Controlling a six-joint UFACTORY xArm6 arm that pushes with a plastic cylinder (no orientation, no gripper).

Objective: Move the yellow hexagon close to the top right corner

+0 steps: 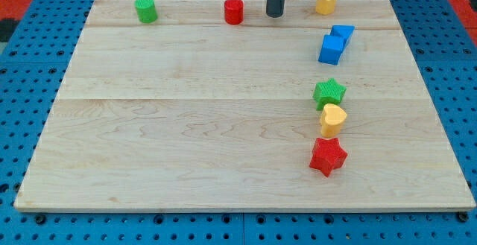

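The yellow hexagon (pixel 326 1) stands near the board's top edge, right of centre and some way left of the top right corner. My tip (pixel 275 14) rests on the board to the hexagon's left, with a gap between them, between the hexagon and the red cylinder (pixel 234 11).
A green cylinder (pixel 146 10) stands at the top left. Two blue blocks (pixel 335 44) sit together below the hexagon. Lower on the right lie a green star (pixel 329 93), a yellow heart-like block (pixel 333 118) and a red star (pixel 328 156). The wooden board (pixel 186 126) lies on a blue pegboard.
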